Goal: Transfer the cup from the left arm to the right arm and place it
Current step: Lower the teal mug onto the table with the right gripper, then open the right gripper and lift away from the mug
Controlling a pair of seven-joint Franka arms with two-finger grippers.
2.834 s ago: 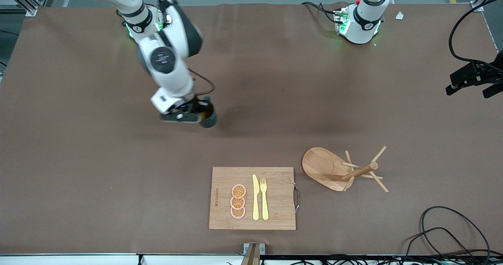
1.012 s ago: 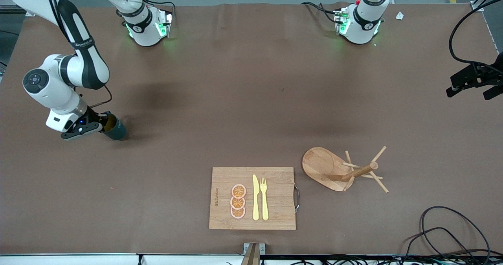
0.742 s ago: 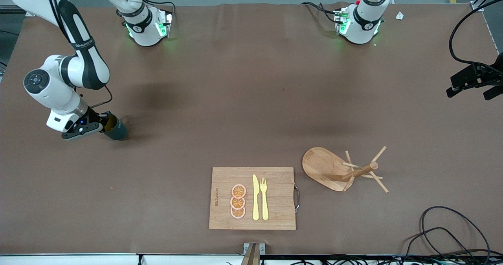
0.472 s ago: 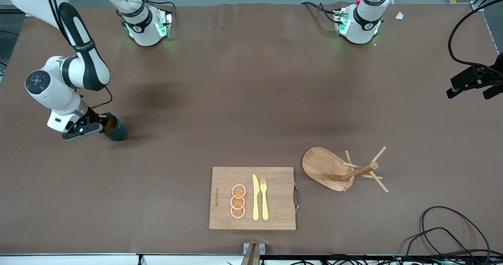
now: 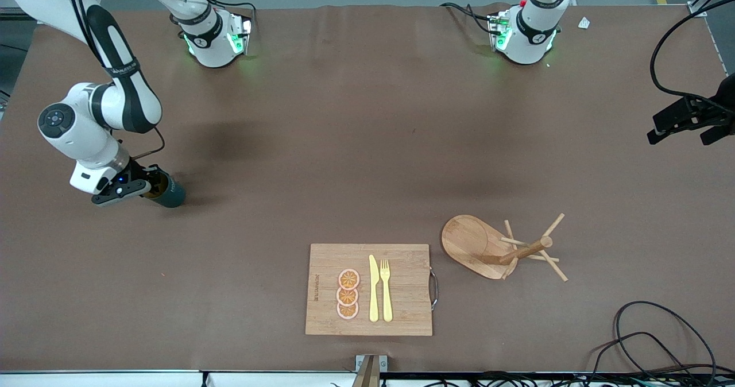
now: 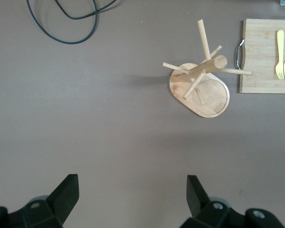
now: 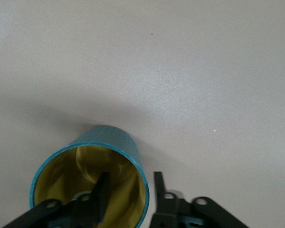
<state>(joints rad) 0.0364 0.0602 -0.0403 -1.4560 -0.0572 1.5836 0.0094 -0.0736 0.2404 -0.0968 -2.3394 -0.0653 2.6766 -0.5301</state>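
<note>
Brown table [image 5: 367, 146] carries teal cup [image 5: 166, 190]; right claw [image 7: 128, 190] just parted, straddling rim: release underway. Left claw [image 6: 133, 190] hangs wide apart, waiting.

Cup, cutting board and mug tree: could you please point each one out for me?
cup [image 7: 128, 142], right wrist view, on its teal outer wall near the rim.
cutting board [image 5: 407, 283], front view, on bare wood beside the fork.
mug tree [image 5: 468, 240], front view, on its oval base.
</note>
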